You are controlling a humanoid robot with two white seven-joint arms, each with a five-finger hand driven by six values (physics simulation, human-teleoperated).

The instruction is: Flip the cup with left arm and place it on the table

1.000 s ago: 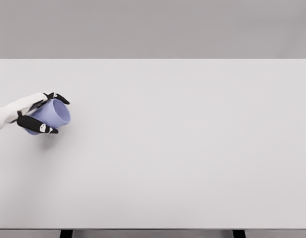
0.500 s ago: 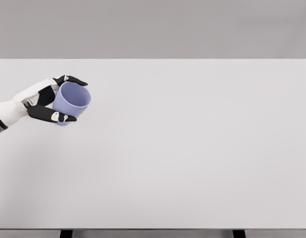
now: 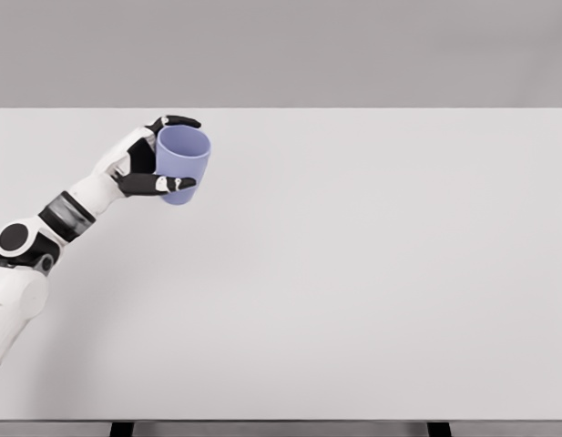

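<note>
A: Where do we have the cup?

B: In our left hand, over the far-left part of the white desk. We cannot tell from this view whether its base touches the surface, though it looks lifted clear.

A: And which way does it point?

B: Its long axis runs nearly vertical, leaning a little. The open mouth faces up and slightly toward us, so we see part of the inner wall; the narrower base points down at the desk.

A: How are our fingers set?

B: Clamped around the cup. The dark fingers curl over the far side near the rim, and the thumb presses across the near side lower on the wall. Our left arm comes in from the lower left edge, stretched forward.
</note>
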